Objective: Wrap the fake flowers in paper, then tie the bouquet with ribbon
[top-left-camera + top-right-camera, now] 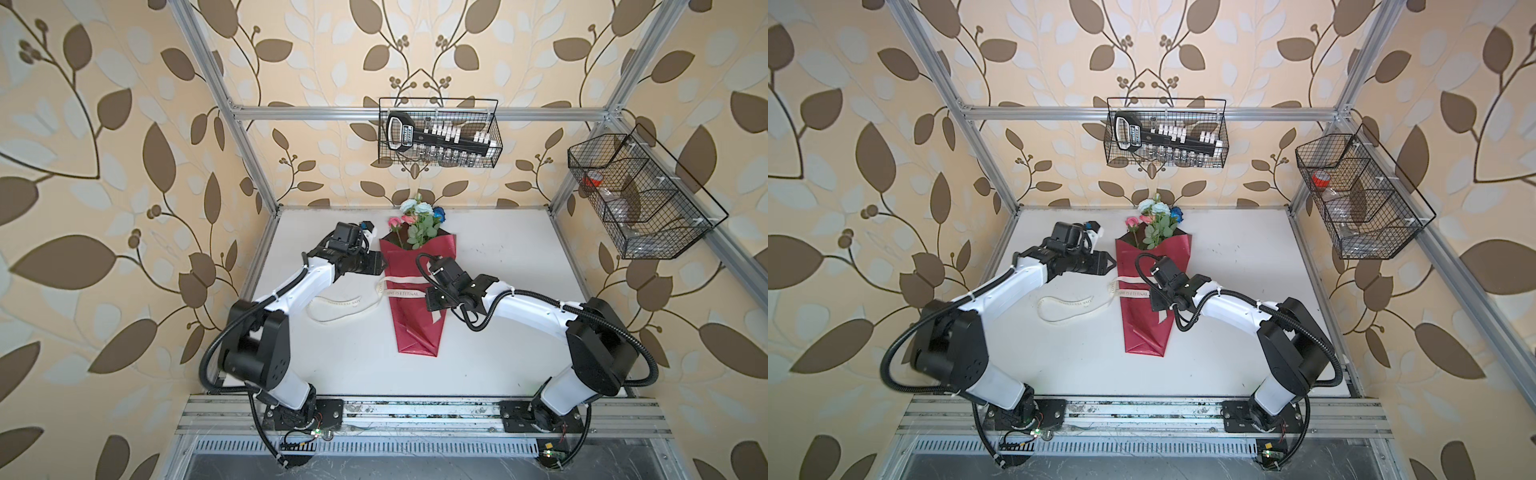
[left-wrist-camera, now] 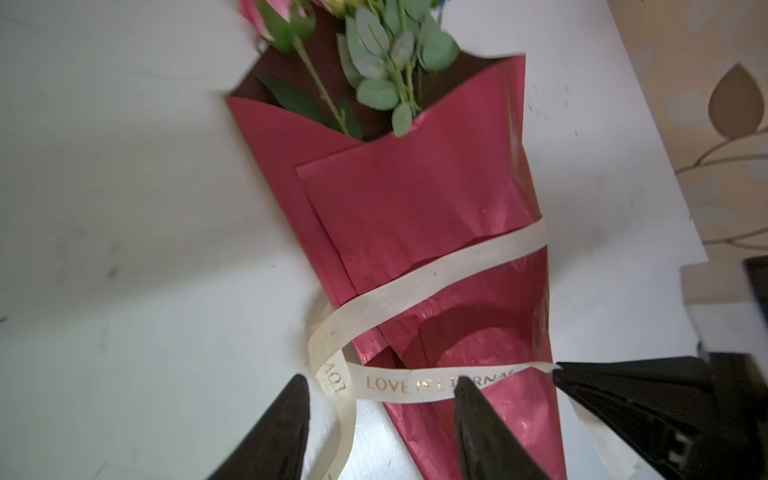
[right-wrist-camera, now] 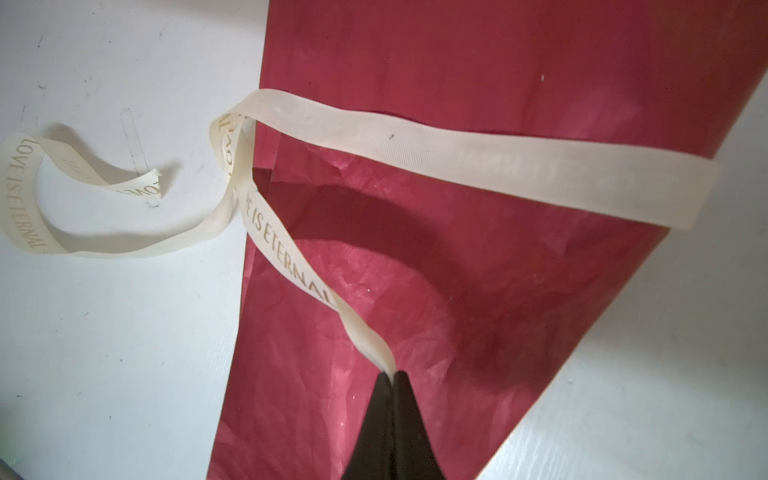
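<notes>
Loosely bunched, the bouquet of fake flowers [image 1: 417,222] lies mid-width on the tabletop [image 1: 503,332], its blooms reaching the back edge: pink ones, pale-blue ones and 1 dark-blue, above grey-green leaves. Its stems vanish inside a red wrapping sheet [image 1: 412,320] folded into a cone whose point faces the front edge, so their length cannot be told. In the left wrist view the blooms are cut off and blurred. A cream ribbon [image 3: 478,153] printed LOVE IS ETERNAL runs across the cone and crosses itself at the cone's left side; a loose tail curls on the tabletop. The right gripper [image 3: 392,374] is pinched tight on 1 ribbon end above the sheet; in both top views its tips are hidden under the wrist. The left gripper [image 2: 380,384] hangs near the crossing, its 2 fingers spread apart, gripping nothing.
</notes>
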